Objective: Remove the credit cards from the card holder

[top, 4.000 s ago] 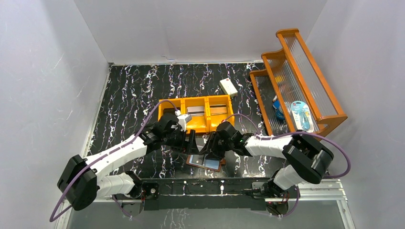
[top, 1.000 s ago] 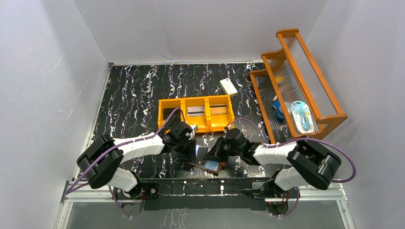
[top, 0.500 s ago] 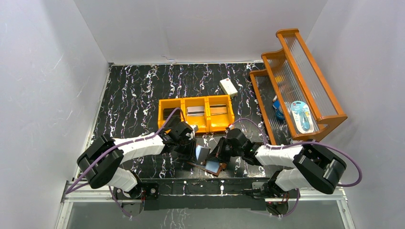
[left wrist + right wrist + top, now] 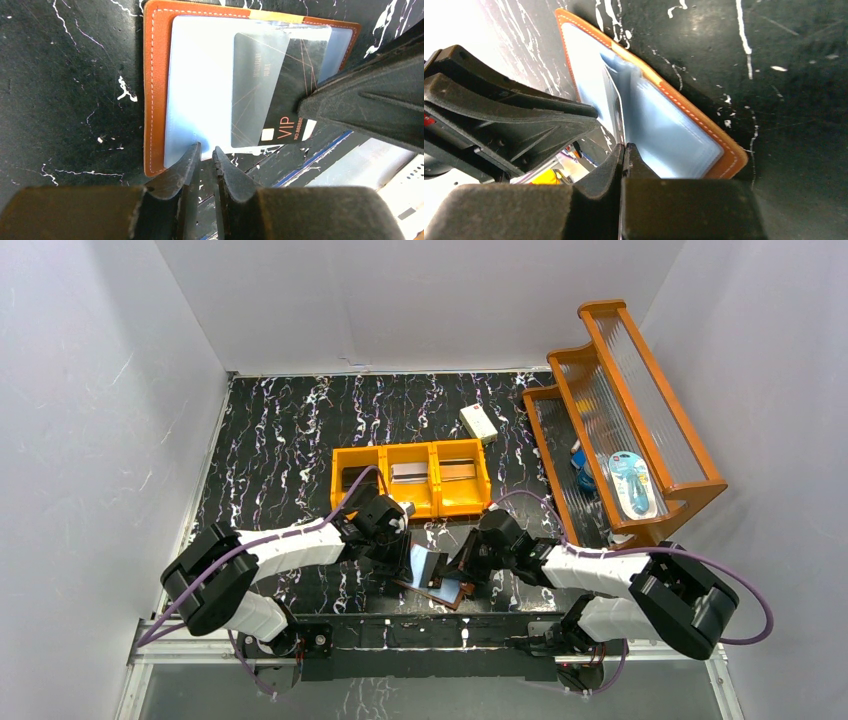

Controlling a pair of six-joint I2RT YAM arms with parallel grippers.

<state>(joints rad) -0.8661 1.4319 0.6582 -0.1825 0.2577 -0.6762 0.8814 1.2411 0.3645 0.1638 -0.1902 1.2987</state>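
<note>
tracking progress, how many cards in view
4: black VIP card partly out of the card holder; left card, middle card, right card in the orange tray; more may be hidden.

Top external: fixed, high at the near edge, angled down, whole table (image 4: 280,420) in frame. Wrist cams: very close, low, facing each other. All three overlap on the open card holder (image 4: 447,588); left wrist sees the credit card (image 4: 270,95) face-on.

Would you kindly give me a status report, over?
Left gripper slightly open at card holder leaf. Right gripper shut on black VIP card, partly out. Nothing obstructing.
</note>
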